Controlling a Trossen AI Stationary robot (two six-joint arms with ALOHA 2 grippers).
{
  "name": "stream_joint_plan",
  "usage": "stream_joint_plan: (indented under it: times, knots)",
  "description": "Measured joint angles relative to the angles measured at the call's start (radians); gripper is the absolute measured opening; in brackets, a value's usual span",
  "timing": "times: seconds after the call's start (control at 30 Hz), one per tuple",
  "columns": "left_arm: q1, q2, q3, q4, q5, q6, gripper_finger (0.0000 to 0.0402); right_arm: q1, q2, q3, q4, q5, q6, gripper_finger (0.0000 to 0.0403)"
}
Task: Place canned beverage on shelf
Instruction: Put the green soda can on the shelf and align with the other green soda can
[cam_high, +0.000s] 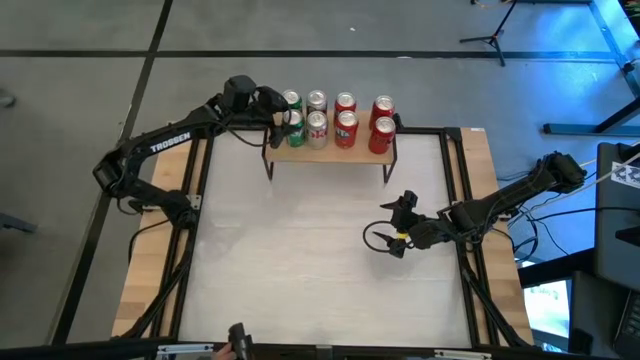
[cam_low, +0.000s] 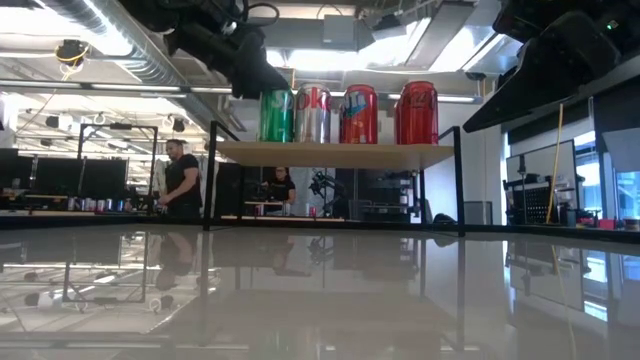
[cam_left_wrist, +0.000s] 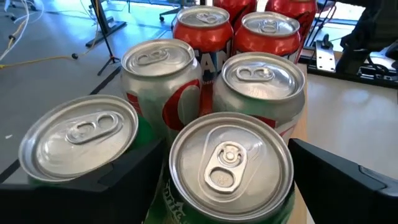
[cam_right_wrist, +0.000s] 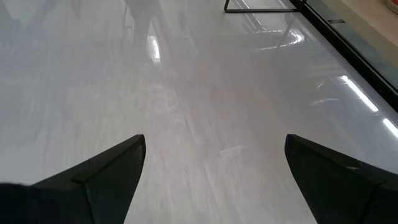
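Overhead, the right gripper (cam_high: 401, 226) hovers with jaws spread over bare tabletop (cam_high: 300, 270). Farther back, the left gripper (cam_high: 283, 118) straddles a green can (cam_high: 294, 127) on the shelf (cam_high: 330, 149); only its wrist view shows the wide jaws flanking it among seven other cans.

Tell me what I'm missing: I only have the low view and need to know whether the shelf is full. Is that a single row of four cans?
Observer: No. The high view shows eight cans on the shelf, in two rows of four.
Operator: Where exactly is the left gripper?
Observer: The left gripper is open around the green can in the row facing the table's middle.
Operator: And the right one?
Observer: The right gripper is open and empty over bare tabletop, away from the shelf.
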Motion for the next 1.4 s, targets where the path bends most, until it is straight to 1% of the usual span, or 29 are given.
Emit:
stream_joint_plan:
  times: [0.23, 0.47, 0.63, 0.8, 0.9, 1.0, 1.13, 1.2, 1.27, 1.4]
  knots:
    - [-0.001, -0.047, 0.0, 0.017, -0.002, 0.001, 0.033, 0.0, 0.0, 0.0, 0.0, 0.006, 0.0, 0.038]
    - [-0.01, -0.139, 0.0, 0.046, 0.012, -0.003, 0.033, 0.0, 0.0, 0.0, 0.0, 0.007, 0.0, 0.038]
    - [-0.057, -0.213, 0.0, 0.008, 0.0, -0.017, 0.033, 0.0, 0.0, 0.0, 0.001, 0.002, 0.004, 0.038]
    - [-0.158, -0.27, -0.018, -0.102, 0.001, 0.01, 0.0321, 0.0, 0.0, 0.0, 0.03, -0.009, 0.008, 0.038]
    - [-0.243, -0.31, -0.091, -0.106, -0.007, 0.009, 0.0295, 0.0, 0.0, 0.0, 0.063, -0.012, 0.0, 0.038]
    - [-0.336, -0.368, -0.198, -0.098, -0.079, 0.001, 0.0257, 0.0, 0.0, 0.0, 0.072, 0.002, -0.016, 0.038]
    - [-0.479, -0.461, -0.377, 0.027, -0.142, -0.062, 0.0204, 0.0, -0.001, 0.0, 0.117, 0.021, -0.09, 0.0378]
    - [-0.555, -0.504, -0.461, 0.1, -0.179, -0.099, 0.0183, -0.005, -0.008, -0.001, 0.153, 0.02, -0.143, 0.0367]
    - [-0.615, -0.54, -0.531, 0.136, -0.239, -0.123, 0.0165, -0.019, -0.014, 0.0, 0.192, 0.01, -0.192, 0.0349]
    - [-0.692, -0.602, -0.628, 0.181, -0.351, -0.132, 0.0143, -0.069, -0.045, -0.001, 0.196, 0.002, -0.248, 0.0302]
